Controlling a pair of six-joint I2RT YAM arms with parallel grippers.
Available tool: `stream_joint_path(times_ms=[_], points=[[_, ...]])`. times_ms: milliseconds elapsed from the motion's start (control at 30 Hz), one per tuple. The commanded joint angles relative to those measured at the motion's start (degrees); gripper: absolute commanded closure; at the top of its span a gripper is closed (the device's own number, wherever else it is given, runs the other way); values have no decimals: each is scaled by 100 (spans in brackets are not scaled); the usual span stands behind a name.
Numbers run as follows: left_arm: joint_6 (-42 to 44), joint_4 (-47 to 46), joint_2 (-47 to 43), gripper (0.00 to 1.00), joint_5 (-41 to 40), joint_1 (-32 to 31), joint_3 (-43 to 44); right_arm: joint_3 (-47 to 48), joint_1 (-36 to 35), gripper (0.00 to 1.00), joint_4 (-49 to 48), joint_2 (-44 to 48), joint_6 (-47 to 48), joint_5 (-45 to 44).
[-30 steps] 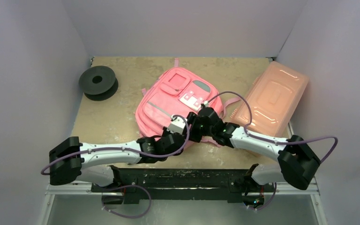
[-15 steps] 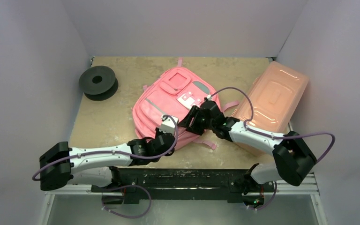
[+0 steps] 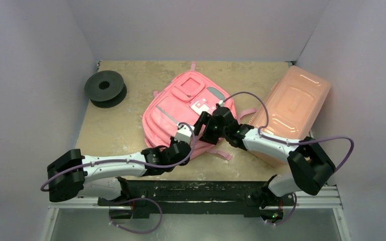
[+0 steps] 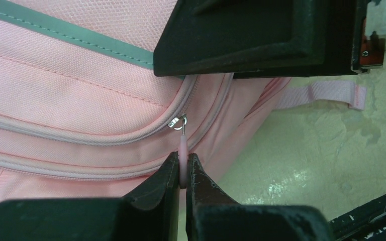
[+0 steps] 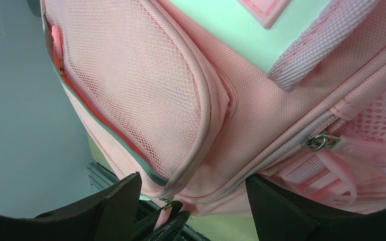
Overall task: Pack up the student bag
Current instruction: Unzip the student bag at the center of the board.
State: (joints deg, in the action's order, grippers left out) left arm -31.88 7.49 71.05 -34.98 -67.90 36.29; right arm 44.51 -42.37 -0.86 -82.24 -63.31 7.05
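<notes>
1. Pinches a pink zipper pull point(image 4: 182, 150) in the left end effector point(image 4: 182, 169), fingers pressed together on the tab's lower end.
2. Shows the metal slider point(image 4: 177, 121) just above that end effector, on a curved zipper line of the student bag point(image 3: 178, 103).
3. Has the bag's grey stripe point(image 4: 80, 42) up and left of the left end effector. Has a pink strap point(image 4: 321, 94) up and right of it, lying on the worktop point(image 4: 321, 155).
4. Holds the right end effector point(image 5: 192, 186) with fingers wide apart, clamped on nothing, the bag's near edge filling the gap.
5. Hangs the right end effector directly above the left one in the left wrist view, close over the fabric; cannot tell whether touching.
6. Shows a mesh pocket point(image 5: 146, 90) ahead of the right end effector, a pale patch point(image 5: 241, 30) ahead to its right, and a second zipper pull point(image 5: 367, 150) at its right side.
7. Rests the bag flat on the worktop ahead of both end effectors, front pockets up.
8. Leaves a salmon lidded box point(image 3: 294, 105) beyond and right of the right end effector, and a black spool point(image 3: 104, 88) well apart, far left of the left one.
</notes>
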Motion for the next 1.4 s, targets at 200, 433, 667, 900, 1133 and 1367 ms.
stream_joint_path(times_ms=[200, 433, 667, 900, 1133, 1367], points=[[91, -656, -7, 100, 569, -18, 245, 339, -3, 49, -699, -376, 359, -142], [-523, 362, -303, 100, 279, 515, 203, 527, 3, 100, 7, -234, 1399, -563], [-1056, 1897, -1175, 100, -48, 2149, 7, 349, 67, 100, 480, -169, 3196, -420], [-651, 1787, -1257, 100, 446, 3750, 186, -9, 381, 100, 417, 262, 3705, -1], [-235, 1453, -664, 100, 794, 4482, 975, 265, 785, 100, 847, 203, 4420, -80], [32, 1118, -66, 100, 1620, 5422, 1790, 289, 876, 100, 924, 173, 4696, -259]])
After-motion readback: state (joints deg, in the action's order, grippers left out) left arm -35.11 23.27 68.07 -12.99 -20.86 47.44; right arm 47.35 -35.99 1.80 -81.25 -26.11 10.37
